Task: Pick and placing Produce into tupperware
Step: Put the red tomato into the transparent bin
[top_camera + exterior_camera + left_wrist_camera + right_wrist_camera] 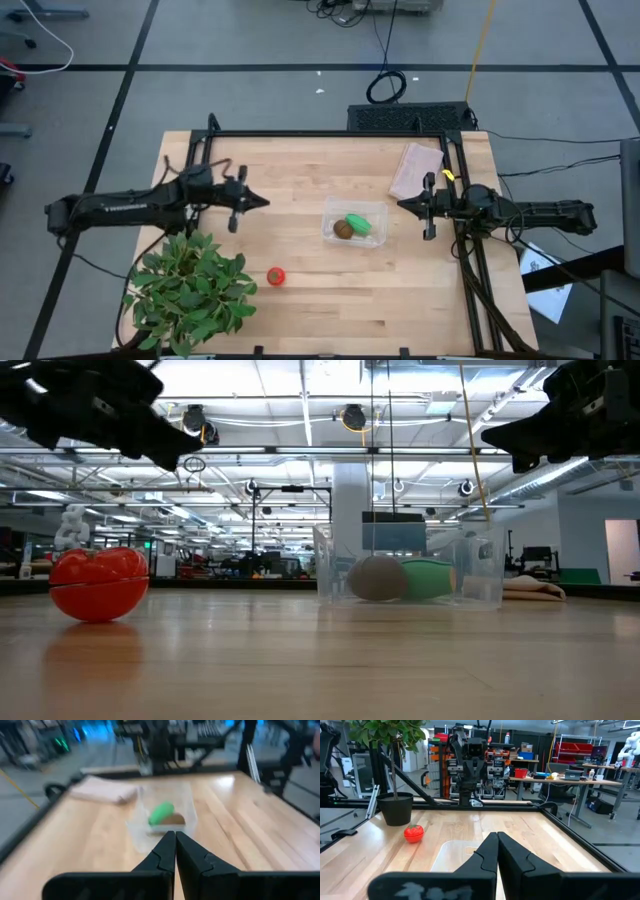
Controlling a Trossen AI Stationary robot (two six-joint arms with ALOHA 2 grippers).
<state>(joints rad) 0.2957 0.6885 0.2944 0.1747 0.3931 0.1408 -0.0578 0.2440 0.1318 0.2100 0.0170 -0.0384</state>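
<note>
Already two of the three produce pieces are sitting inside the tupperware (353,226) near the middle of the table (300,170): the brown kiwi-like oval (343,230) and the bright green oblong piece (359,223) are lying side by side, touching, within its clear walls, as the low view is also showing. Only the red tomato-like ball (276,276) is waiting outside, resting on the bare wood well apart from the container, toward the front edge and just beside the leafy plant (190,287).

Neither arm is carrying anything. The left gripper (262,201) is hovering above the table on the left side, its fingers (165,851) pressed together and empty, pointing toward the container. The right gripper (404,205) is hanging just beside the container's right end, its fingers (487,851) likewise closed on nothing. A pinkish-tan folded cloth is lying untouched near the far right corner.

By this reckoning the job is looking about two-thirds finished, with one pick and one placement remaining; the tomato is lying nearer the left arm's side.
</note>
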